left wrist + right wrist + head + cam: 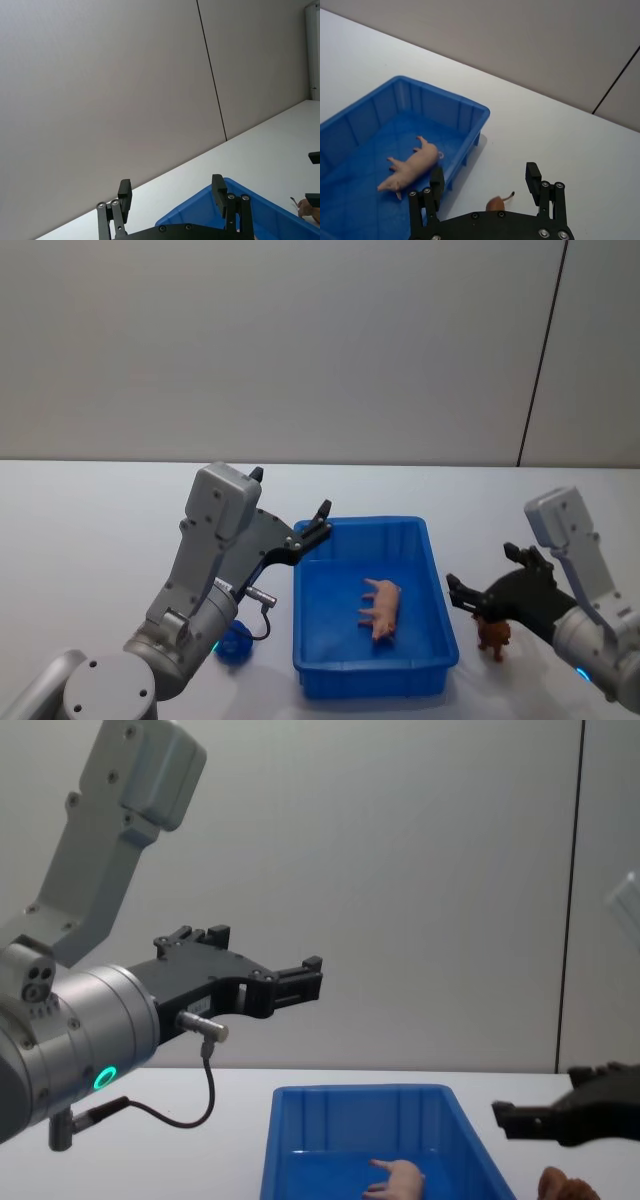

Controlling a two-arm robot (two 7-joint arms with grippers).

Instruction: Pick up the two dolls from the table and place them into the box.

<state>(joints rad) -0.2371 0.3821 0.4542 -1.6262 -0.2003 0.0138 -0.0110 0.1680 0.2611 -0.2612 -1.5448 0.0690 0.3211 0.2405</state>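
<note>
So, the pink doll lies inside the box, and the brown doll stands on the table just right of the box. The right gripper hangs over it, spread open and empty, so it looks like the nearer arm. The left gripper, also open, is raised over the box's far-left corner.

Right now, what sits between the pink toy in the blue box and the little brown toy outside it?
The box's right wall, then a strip of bare table; the head view shows it.
</note>
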